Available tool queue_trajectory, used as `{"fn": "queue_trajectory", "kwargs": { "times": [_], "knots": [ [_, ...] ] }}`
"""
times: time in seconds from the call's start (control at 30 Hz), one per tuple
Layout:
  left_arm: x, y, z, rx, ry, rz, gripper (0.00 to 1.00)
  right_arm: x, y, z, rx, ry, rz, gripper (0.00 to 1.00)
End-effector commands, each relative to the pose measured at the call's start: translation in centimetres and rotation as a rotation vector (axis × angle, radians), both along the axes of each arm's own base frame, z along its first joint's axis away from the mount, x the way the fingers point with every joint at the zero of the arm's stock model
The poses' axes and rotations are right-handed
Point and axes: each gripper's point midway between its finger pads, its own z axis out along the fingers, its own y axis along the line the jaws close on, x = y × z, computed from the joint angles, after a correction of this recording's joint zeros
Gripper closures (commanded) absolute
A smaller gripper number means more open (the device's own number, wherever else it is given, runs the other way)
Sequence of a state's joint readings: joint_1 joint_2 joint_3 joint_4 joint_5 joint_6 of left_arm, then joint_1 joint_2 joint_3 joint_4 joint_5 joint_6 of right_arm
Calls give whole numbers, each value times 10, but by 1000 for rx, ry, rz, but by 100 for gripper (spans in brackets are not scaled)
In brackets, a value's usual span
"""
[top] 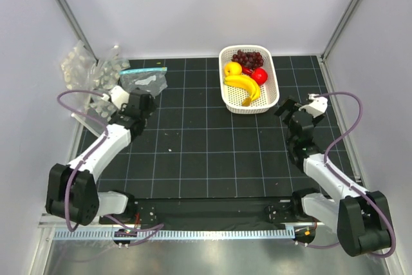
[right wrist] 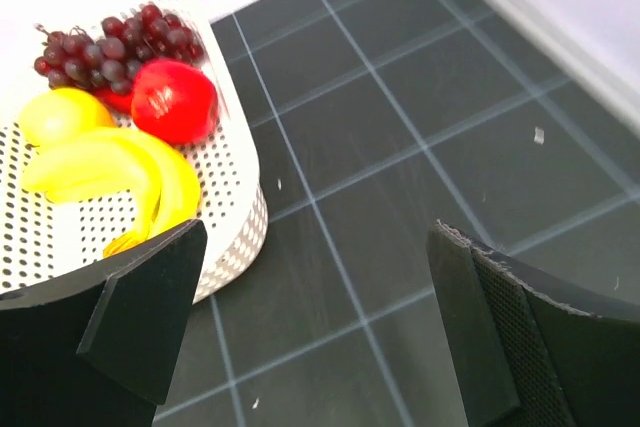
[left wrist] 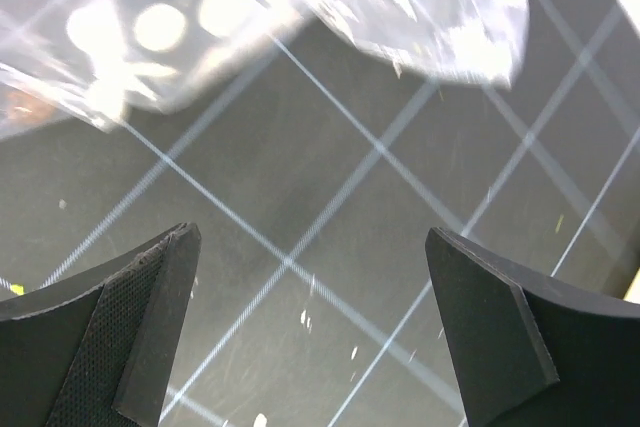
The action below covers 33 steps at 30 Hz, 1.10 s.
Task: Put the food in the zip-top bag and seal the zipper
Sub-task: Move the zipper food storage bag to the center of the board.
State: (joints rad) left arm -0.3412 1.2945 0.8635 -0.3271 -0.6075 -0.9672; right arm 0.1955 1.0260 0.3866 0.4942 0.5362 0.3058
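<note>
The food lies in a white perforated basket (top: 275, 94): a banana (top: 244, 87), a round yellow fruit (top: 232, 68), a round red fruit (top: 259, 75), dark grapes (top: 248, 58) and a sliver of red chili (top: 247, 71). The right wrist view shows the banana (right wrist: 120, 172), red fruit (right wrist: 175, 100), yellow fruit (right wrist: 58, 115) and grapes (right wrist: 110, 47). My right gripper (top: 288, 109) (right wrist: 320, 327) is open and empty, right of the basket. My left gripper (top: 147, 102) (left wrist: 310, 337) is open and empty over bare mat. I can make out the pale-rimmed zip-top bag and its zipper.
A clear bag with a teal strip (top: 145, 79) (left wrist: 430, 7) lies just beyond my left gripper. Bumpy clear packs (top: 96, 72) (left wrist: 120, 27) are piled at the back left corner. The basket wall (right wrist: 235, 217) is close to my right gripper's left finger. Walls enclose the dark gridded mat.
</note>
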Motion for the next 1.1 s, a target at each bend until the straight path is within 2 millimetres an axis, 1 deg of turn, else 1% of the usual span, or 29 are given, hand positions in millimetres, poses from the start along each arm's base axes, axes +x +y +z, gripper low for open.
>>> {"fn": "queue_trajectory", "kwargs": {
  "times": [0.0,0.03,0.07,0.1,0.13,0.17,0.2,0.23,0.27,0.3,0.33,0.37,0.43,0.47,0.53,0.57,0.63,0.67,0.73,0.77,0.87,0.9,0.97,1.0,1.03,1.07],
  "knots": [
    [12,16,16,-208,-86,107,0,-8,-1,6,196,35,-94,0],
    [14,22,18,-212,-89,118,0,-9,5,9,228,44,-79,0],
    [16,36,19,-209,-89,146,0,-6,10,20,241,40,-51,0],
    [19,42,15,-205,-73,158,0,-9,14,21,247,59,-27,0],
    [23,45,20,-214,-75,151,0,-9,24,24,267,64,25,0],
    [24,55,17,-217,-59,176,0,-9,27,30,289,53,39,0],
    [27,57,12,-225,-40,172,0,-13,29,37,303,38,55,0],
    [32,57,13,-237,-32,149,0,-14,37,41,320,29,100,0],
    [37,66,13,-251,-39,157,0,-17,40,41,317,24,125,0],
    [41,65,11,-258,-40,134,0,-20,43,55,328,-26,155,0],
    [43,81,6,-264,-34,165,0,-22,45,58,334,-43,168,0],
    [44,97,4,-269,-41,195,0,-25,47,56,338,-46,184,0],
    [44,115,-3,-265,-30,229,0,-31,46,64,373,-82,180,0],
    [42,130,-8,-272,-23,262,0,-32,46,65,381,-87,178,1],
    [44,139,-15,-303,-20,279,0,-34,49,68,371,-84,207,0],
    [44,148,-23,-324,-12,300,0,-34,51,72,367,-86,215,1],
    [45,145,-32,-366,-4,297,0,-33,55,72,371,-75,235,0],
    [48,148,-38,-365,-3,301,0,-33,56,70,370,-68,239,1],
    [46,155,-46,-345,12,328,0,-31,59,69,375,-59,251,0],
    [46,156,-55,-351,26,340,0,-30,61,68,378,-52,260,0],
    [49,154,-69,-384,31,347,0,-28,69,71,392,-50,302,0],
    [50,150,-79,-410,48,337,2,-27,71,70,393,-44,308,0],
    [55,145,-88,-433,37,315,14,-26,72,73,398,-47,316,0],
    [57,143,-97,-448,46,306,23,-27,73,73,398,-47,318,0],
    [64,138,-97,-466,17,280,40,-27,73,73,399,-48,321,0],
    [63,134,-104,-479,28,273,51,-27,74,74,399,-51,328,0]
  ]
}}
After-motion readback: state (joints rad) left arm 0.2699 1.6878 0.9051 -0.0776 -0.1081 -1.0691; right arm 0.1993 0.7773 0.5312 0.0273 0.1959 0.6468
